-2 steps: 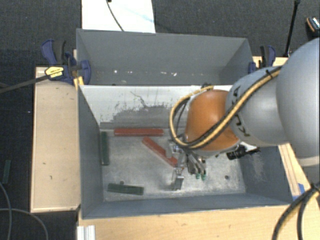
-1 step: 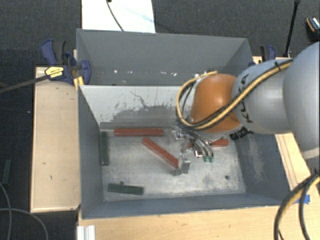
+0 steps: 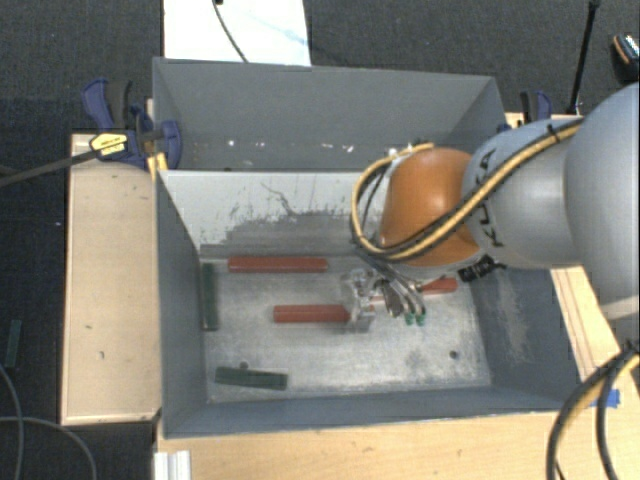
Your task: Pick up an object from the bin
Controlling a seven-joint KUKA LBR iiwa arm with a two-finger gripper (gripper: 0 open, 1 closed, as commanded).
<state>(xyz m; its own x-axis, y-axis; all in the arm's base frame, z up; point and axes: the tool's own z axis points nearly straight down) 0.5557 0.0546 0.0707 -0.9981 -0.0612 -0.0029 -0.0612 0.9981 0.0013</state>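
Grey bin [image 3: 320, 118] is carrying loose red and green bars | end effector [image 3: 372, 306] is sitting low at the middle red bar [image 3: 310, 314], by its right end, clenched or released: cannot tell | bar is lying flat, so lifting is apparently remaining

Dark grey carpet floor [image 3: 400, 18], trailing cables [image 3: 40, 168]

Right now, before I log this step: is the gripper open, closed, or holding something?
Gripper: cannot be told; it is down at the right end of the middle red bar.
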